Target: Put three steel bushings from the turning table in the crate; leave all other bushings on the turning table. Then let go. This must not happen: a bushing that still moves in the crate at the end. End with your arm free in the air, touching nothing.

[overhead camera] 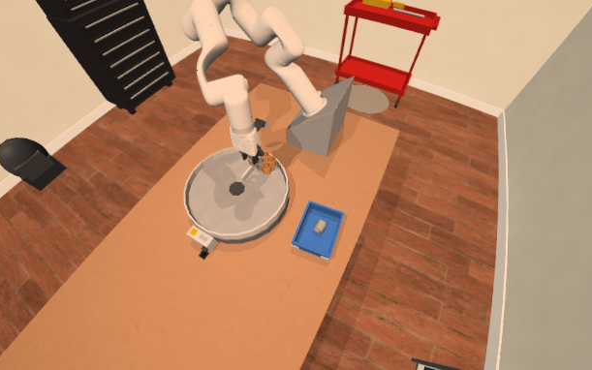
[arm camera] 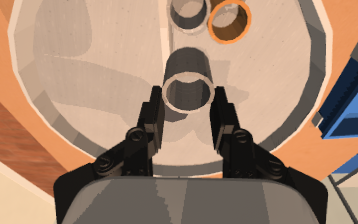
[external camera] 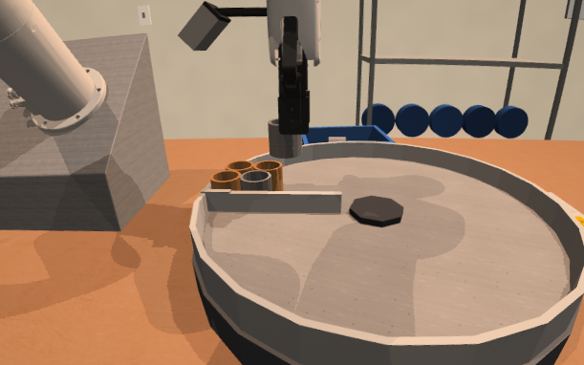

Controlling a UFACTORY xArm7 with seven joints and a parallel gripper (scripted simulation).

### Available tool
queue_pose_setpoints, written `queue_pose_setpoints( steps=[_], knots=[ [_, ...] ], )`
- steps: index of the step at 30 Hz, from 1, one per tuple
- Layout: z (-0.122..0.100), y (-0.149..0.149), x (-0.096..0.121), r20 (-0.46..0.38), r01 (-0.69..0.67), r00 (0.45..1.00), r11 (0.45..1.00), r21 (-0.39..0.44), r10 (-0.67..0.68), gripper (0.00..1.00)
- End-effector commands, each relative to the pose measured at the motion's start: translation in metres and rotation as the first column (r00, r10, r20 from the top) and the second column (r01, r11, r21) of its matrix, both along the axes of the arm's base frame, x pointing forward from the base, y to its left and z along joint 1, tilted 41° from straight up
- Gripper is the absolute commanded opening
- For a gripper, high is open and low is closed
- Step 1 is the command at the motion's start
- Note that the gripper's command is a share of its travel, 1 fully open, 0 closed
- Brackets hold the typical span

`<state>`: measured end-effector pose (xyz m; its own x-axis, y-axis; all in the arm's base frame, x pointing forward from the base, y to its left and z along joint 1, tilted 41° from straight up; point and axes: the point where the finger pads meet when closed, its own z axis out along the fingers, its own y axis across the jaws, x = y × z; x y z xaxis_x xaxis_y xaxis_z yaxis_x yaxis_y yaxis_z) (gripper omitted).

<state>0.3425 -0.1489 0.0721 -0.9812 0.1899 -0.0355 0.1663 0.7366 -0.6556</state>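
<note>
Top view: arm (overhead camera: 238, 104) hides held bushing; wrist view: crate (arm camera: 350, 107) cut by right edge

Bright, even light from above; soft overlapping arm shadows fall on the round tray (external camera: 450, 334) and table (overhead camera: 161, 310). Everything sharp, slightly jagged edges.
</note>
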Motion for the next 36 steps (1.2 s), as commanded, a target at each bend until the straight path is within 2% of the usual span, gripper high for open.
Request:
queue_pose_setpoints(
  steps=[1, 12, 27, 29, 31, 36],
  knots=[
    [0.001, 0.001, 0.002, 0.003, -0.003, 1.000, 1.000, 0.000, 0.003, 0.00],
    [-0.016, 0.019, 0.009, 0.003, -0.003, 1.000, 1.000, 0.000, 0.003, 0.00],
    [-0.088, 0.099, 0.043, 0.003, -0.003, 1.000, 1.000, 0.000, 0.003, 0.00],
    [-0.088, 0.099, 0.043, 0.003, -0.003, 1.000, 1.000, 0.000, 0.003, 0.00],
    [-0.105, 0.117, 0.051, 0.003, -0.003, 1.000, 1.000, 0.000, 0.003, 0.00],
    [-0.126, 0.140, 0.061, 0.003, -0.003, 1.000, 1.000, 0.000, 0.003, 0.00]
  ],
)
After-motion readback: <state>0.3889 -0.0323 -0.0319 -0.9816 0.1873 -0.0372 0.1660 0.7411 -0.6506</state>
